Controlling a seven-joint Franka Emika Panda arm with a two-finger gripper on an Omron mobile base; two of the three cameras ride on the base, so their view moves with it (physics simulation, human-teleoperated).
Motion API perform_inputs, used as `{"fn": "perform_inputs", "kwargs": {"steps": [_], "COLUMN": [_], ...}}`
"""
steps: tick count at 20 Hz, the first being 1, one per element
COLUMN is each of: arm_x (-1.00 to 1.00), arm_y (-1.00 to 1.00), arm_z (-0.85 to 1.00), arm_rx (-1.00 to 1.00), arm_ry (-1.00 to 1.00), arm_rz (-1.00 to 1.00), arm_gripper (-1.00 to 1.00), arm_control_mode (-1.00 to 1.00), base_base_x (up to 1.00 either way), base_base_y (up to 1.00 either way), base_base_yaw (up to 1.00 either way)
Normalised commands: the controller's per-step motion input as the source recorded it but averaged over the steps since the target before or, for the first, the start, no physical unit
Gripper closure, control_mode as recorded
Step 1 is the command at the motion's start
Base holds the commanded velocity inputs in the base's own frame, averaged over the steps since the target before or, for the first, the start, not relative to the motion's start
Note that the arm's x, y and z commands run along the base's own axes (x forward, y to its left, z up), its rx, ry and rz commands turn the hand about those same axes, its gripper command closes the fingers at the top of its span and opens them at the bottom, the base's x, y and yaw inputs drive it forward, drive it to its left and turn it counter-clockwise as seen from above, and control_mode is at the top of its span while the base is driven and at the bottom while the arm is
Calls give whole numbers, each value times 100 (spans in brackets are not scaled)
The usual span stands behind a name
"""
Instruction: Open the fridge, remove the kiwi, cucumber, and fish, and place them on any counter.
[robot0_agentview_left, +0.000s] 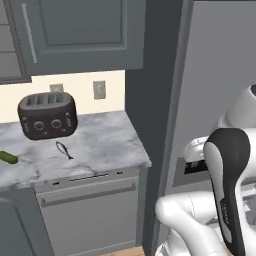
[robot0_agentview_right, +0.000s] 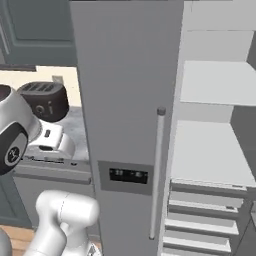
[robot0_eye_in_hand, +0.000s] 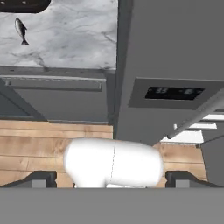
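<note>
The fridge (robot0_agentview_right: 125, 75) has its left door shut, with a dark display panel (robot0_agentview_right: 127, 176) and a bar handle (robot0_agentview_right: 159, 170). Its right side stands open onto bare white shelves (robot0_agentview_right: 210, 150). On the marbled counter (robot0_agentview_left: 105, 140) left of the fridge (robot0_agentview_left: 215, 75) lie the dark fish (robot0_agentview_left: 64, 150) and, at the far left edge, the green cucumber (robot0_agentview_left: 7, 157). My gripper (robot0_eye_in_hand: 111, 181) hangs open and holds nothing, low in front of the fridge door (robot0_eye_in_hand: 175, 43). It looks down past the counter (robot0_eye_in_hand: 74, 30), where the fish (robot0_eye_in_hand: 20, 29) shows again. The kiwi is out of view.
A dark toaster (robot0_agentview_left: 47, 116) sits at the back of the counter, just behind the fish. A dishwasher front (robot0_agentview_left: 90, 210) with a bar handle lies under the counter. Dark wall cabinets (robot0_agentview_left: 75, 30) hang above. Wooden floor (robot0_eye_in_hand: 43, 144) lies below.
</note>
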Motion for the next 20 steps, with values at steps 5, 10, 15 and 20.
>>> {"fn": "perform_inputs", "kwargs": {"steps": [5,10,15,20], "arm_x": [0,0,0,0], "arm_y": [0,0,0,0], "arm_z": [0,0,0,0], "arm_rx": [0,0,0,0], "arm_ry": [0,0,0,0], "arm_rz": [0,0,0,0], "arm_gripper": [-100,-100,-100,-100], "arm_control_mode": [100,100,100,100], "base_base_x": [5,0,1,18], "base_base_y": [-100,-82,-71,-27], "base_base_yaw": [0,0,0,-4]}}
